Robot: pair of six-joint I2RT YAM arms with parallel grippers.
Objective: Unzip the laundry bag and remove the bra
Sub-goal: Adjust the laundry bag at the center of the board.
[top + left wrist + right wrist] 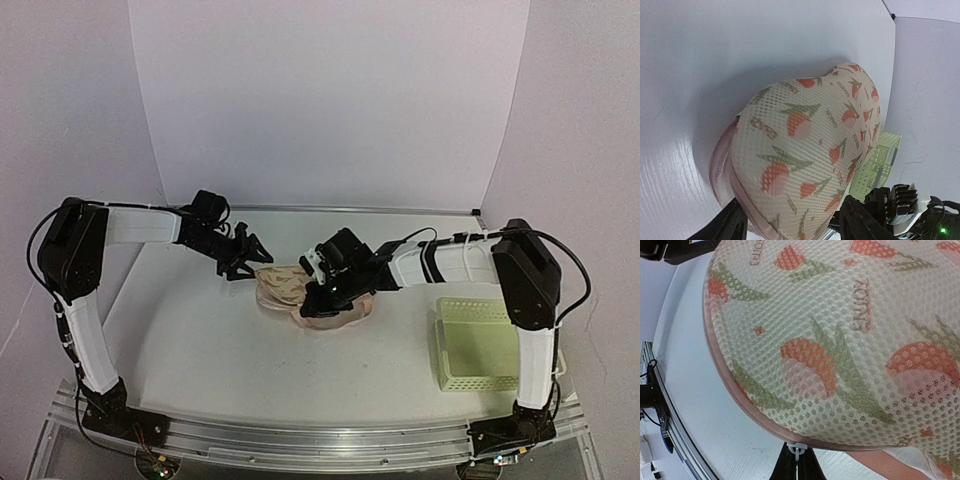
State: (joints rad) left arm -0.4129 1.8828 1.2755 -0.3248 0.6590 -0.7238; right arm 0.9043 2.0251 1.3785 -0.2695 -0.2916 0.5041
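right hand (796,466) pinching the zip pull (795,450) at the edge of the laundry bag (840,340); left hand (246,264) spread, just beside the bag.

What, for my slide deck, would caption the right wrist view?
Right jaws shut on the white zip pull at the edge of the laundry bag.

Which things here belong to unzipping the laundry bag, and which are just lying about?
In the job: laundry bag; its zip pull, pinched by the right hand; left hand, open at the bag's end.
Lying about: pale green lattice basket, standing apart on the right.
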